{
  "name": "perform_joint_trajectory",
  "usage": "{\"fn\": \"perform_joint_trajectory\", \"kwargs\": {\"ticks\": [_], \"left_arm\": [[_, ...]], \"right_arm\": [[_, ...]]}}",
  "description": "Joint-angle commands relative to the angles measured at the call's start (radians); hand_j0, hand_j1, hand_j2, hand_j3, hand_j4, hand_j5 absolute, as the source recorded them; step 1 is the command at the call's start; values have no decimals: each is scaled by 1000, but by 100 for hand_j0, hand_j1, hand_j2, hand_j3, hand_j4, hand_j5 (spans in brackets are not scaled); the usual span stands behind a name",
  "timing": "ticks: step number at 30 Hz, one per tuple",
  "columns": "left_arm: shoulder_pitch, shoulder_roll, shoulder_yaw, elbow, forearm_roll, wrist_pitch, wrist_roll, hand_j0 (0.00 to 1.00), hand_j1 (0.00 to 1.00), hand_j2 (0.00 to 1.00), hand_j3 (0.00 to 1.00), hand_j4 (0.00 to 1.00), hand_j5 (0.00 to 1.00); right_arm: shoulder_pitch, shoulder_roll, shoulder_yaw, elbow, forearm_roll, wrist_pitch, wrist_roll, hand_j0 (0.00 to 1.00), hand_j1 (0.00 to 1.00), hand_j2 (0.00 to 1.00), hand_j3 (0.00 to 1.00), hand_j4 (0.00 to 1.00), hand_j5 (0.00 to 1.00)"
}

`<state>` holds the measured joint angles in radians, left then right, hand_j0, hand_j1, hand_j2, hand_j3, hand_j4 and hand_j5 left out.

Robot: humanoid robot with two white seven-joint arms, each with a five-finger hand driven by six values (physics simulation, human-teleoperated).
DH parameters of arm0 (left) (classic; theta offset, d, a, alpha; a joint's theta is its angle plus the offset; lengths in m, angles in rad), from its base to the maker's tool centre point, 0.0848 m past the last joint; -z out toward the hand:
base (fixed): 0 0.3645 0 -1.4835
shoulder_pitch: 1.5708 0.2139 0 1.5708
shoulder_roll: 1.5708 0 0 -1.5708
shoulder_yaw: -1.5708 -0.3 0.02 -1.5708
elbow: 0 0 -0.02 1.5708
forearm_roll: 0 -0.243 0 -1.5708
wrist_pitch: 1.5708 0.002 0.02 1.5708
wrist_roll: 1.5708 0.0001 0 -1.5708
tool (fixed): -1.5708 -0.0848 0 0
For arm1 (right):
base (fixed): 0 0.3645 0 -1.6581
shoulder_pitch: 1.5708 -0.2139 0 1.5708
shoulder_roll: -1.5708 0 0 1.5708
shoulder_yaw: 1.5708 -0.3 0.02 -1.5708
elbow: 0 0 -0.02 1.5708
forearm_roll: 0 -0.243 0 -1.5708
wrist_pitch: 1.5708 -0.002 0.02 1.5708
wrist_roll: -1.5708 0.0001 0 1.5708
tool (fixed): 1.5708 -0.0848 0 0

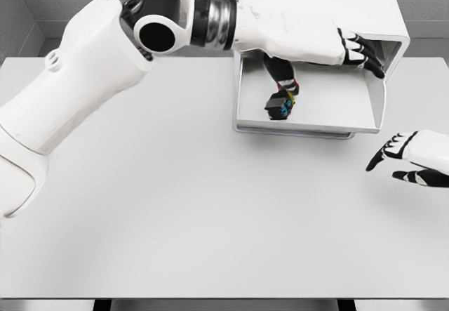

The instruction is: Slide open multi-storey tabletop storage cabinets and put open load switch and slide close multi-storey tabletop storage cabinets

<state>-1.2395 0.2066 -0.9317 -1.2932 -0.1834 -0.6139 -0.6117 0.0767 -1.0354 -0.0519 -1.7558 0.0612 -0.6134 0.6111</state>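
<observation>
your robot's bulky white left arm fills the near left of the view and reaches across the pale grey table to the white tabletop storage cabinet at the back. its left hand is over the inside of the pulled-out drawer, black fingers stretched out to the right and thumb down by the switch. inside the drawer, towards its left, lies the small black load switch with coloured parts. your right hand hovers at the right edge, fingers loosely spread, holding nothing.
</observation>
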Motion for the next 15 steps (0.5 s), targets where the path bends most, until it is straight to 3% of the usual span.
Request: {"fn": "perform_joint_trajectory", "kwargs": {"ticks": [1, 4, 5, 7, 10, 12, 14, 15], "left_arm": [[0, 74, 5, -109, 102, 3, 1, 100, 100, 100, 100, 100, 100], [-9, 244, 33, -224, 216, 3, 1, 100, 100, 100, 100, 100, 100], [-6, 341, 33, -254, 289, 3, 1, 100, 100, 100, 100, 100, 100], [18, 494, 33, -270, 387, 3, 1, 100, 100, 100, 100, 100, 100], [103, 758, 34, -287, 383, 3, 1, 100, 100, 100, 100, 100, 100], [186, 803, 31, -282, 374, 3, 1, 100, 100, 100, 100, 100, 100], [265, 769, 25, -287, 317, 3, 1, 100, 100, 100, 100, 100, 100], [275, 769, 25, -285, 314, 3, 1, 100, 100, 100, 100, 100, 100]], "right_arm": [[0, -2, -5, -1, -9, 3, 0, 61, 61, 61, 61, 61, 61], [-5, -3, -3, -1, -9, 3, 0, 62, 62, 62, 62, 62, 62], [-6, -3, -3, -1, -9, 3, 0, 62, 62, 62, 62, 62, 62], [-8, -3, -3, 1, -9, 3, 0, 63, 63, 63, 63, 63, 63], [-21, 2, 9, 2, -11, 3, 0, 63, 63, 63, 63, 63, 63], [-25, 2, 10, 1, -11, 3, 0, 63, 63, 63, 63, 63, 63], [-61, 2, 63, 2, -11, 3, 0, 63, 63, 63, 63, 63, 63], [-74, 2, 76, 2, -9, 3, 0, 63, 63, 63, 63, 63, 63]]}}
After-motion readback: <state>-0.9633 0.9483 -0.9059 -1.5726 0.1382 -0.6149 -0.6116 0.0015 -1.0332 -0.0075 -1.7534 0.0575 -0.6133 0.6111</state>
